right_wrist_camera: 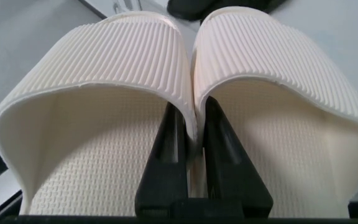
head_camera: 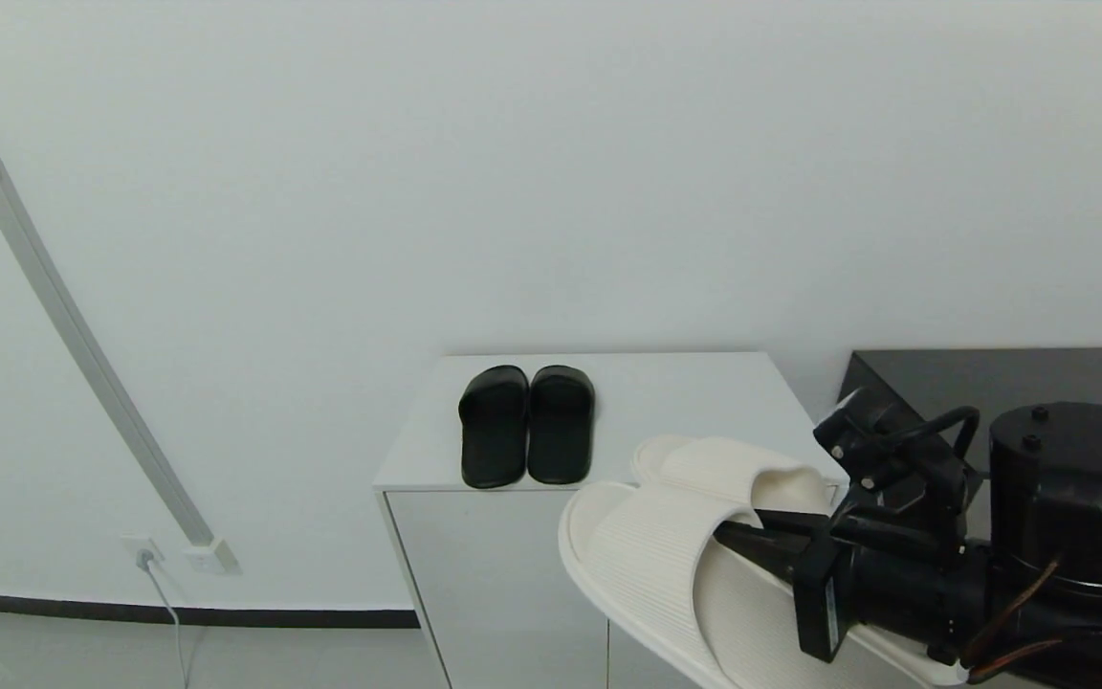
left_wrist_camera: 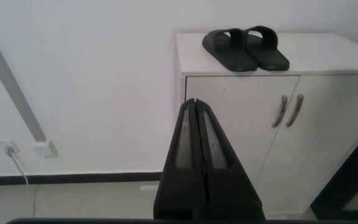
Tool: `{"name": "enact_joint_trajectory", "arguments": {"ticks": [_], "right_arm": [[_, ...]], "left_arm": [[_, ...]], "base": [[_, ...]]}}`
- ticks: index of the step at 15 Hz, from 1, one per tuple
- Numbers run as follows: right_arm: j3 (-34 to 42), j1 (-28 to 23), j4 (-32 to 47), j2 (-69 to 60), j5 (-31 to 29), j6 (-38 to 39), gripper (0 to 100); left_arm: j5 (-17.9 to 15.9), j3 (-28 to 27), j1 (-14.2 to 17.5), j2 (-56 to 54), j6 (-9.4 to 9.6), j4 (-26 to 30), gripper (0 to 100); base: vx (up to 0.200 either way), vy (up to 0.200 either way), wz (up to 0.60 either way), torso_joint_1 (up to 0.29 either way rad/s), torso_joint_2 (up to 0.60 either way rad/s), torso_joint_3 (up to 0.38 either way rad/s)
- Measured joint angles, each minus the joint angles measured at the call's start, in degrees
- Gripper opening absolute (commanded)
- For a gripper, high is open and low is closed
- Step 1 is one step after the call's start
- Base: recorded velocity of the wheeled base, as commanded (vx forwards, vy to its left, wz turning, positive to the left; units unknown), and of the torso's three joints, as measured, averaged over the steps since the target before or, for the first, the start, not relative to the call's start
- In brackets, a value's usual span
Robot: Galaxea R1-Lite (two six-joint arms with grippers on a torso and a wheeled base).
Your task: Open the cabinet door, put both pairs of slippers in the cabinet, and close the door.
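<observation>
While the right tool [right_wrist_camera: 194, 115] pinches the white slippers [head_camera: 647, 550] by their adjoining straps — held in the air before the cabinet [head_camera: 498, 584] — the black slippers [head_camera: 525, 426] sit side by side on its top. Both doors [left_wrist_camera: 247, 124] are closed. The left tool [left_wrist_camera: 195, 106], fingers pressed together and empty, faces the cabinet front

Cabinet doors [left_wrist_camera: 247, 118] shut, blocking interior; black slippers [head_camera: 551, 426] occupy top [head_camera: 694, 402], seemingly front-left.
</observation>
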Motion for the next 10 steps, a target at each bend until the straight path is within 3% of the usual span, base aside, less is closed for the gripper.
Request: {"name": "enact_joint_trajectory", "arguments": {"ticks": [10], "right_arm": [[1.4, -0.1, -0.1, 1.3, 0.1, -1.3, 0]], "left_arm": [[-0.1, 0.0, 0.0, 0.0, 0.0, 0.0, 0]], "base": [[0.0, 0.0, 0.0, 0.0, 0.0, 0.0]]}}
